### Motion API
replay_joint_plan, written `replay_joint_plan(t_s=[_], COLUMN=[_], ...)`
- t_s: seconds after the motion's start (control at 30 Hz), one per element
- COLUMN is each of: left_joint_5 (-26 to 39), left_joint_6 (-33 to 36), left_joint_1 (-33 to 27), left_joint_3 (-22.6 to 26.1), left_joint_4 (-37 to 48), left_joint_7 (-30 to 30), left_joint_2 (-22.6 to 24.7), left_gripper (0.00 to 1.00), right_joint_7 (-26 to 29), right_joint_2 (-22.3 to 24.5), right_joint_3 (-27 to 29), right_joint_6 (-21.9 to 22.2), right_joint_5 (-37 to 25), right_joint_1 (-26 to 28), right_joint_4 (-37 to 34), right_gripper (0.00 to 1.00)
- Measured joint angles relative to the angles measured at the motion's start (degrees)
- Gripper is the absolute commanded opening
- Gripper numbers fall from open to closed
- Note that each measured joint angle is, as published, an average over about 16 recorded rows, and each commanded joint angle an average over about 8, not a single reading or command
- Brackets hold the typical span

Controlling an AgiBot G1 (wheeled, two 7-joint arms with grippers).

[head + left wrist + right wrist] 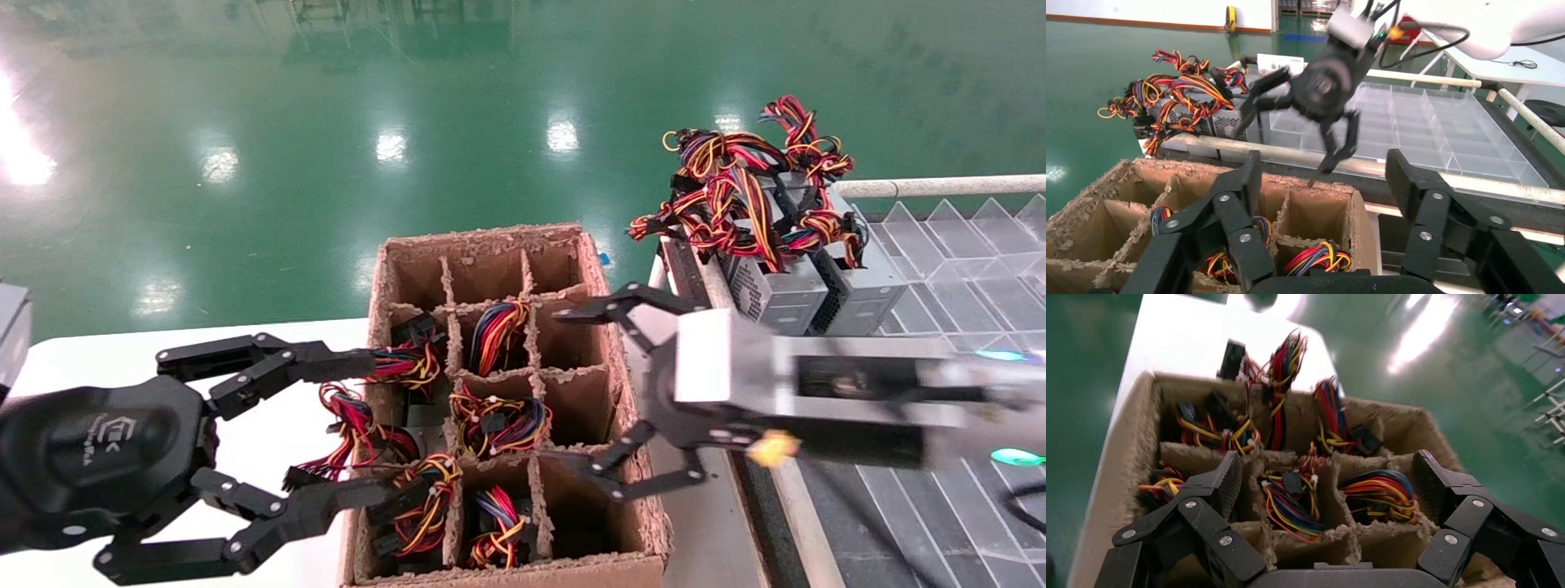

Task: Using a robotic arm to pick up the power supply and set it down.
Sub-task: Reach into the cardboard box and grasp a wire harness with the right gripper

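Brown cardboard box [621, 392], red-yellow-blue-black wires [498, 420], silver-grey honeycomb-vented power supplies [776, 290], glossy green floor [327, 122].

Both grippers, left [343, 433] & right [584, 392], fingers spread, flank cardboard box [409, 253] w/ wires.

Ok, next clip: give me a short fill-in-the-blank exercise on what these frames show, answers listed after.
1. Both the left gripper and the right gripper have their fingers ____.
2. The cardboard box is split by dividers into three columns; the column nearest the right gripper holds ____ wire bundles.
3. The two grey power supplies stand on the robot's ____ side, beyond the box.
4. The wires piled on top of those supplies are red, yellow, orange, blue and ____.

Missing words: open; no; right; black
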Motion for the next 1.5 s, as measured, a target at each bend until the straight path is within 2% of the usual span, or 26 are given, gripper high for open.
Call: replay_joint_plan(t_s=[0.27,0.6,0.63,0.67,0.87,0.9,1.2,1.5], left_joint_5=[0.00,0.00,0.00,0.00,0.00,0.00,0.00,0.00], left_joint_6=[0.00,0.00,0.00,0.00,0.00,0.00,0.00,0.00], left_joint_1=[0.00,0.00,0.00,0.00,0.00,0.00,0.00,0.00], left_joint_3=[0.00,0.00,0.00,0.00,0.00,0.00,0.00,0.00], left_joint_4=[0.00,0.00,0.00,0.00,0.00,0.00,0.00,0.00], left_joint_7=[0.00,0.00,0.00,0.00,0.00,0.00,0.00,0.00], left_joint_2=[0.00,0.00,0.00,0.00,0.00,0.00,0.00,0.00], left_gripper=[0.00,0.00,0.00,0.00,0.00,0.00,0.00,0.00], right_joint_7=[0.20,-0.44,-0.63,-0.81,-1.71,-1.84,-2.66,-4.11], right_joint_2=[-3.90,-6.46,-6.70,-6.93,-8.27,-8.49,-10.12,-11.13], right_joint_3=[-3.86,-5.70,-5.79,-5.86,-6.04,-6.06,-5.94,-5.36], right_joint_6=[1.82,3.82,4.04,4.25,5.51,5.72,6.86,5.79], right_joint_5=[-7.14,-10.67,-10.90,-11.07,-11.66,-11.72,-11.34,-9.11], right_joint_1=[1.30,0.73,0.70,0.68,0.48,0.44,0.11,0.23], right_joint_4=[-0.77,-3.61,-3.93,-4.24,-6.14,-6.46,-9.60,-14.18], right_gripper=[1.00,1.00,0.93,0.82,0.07,0.01,0.00,0.00])
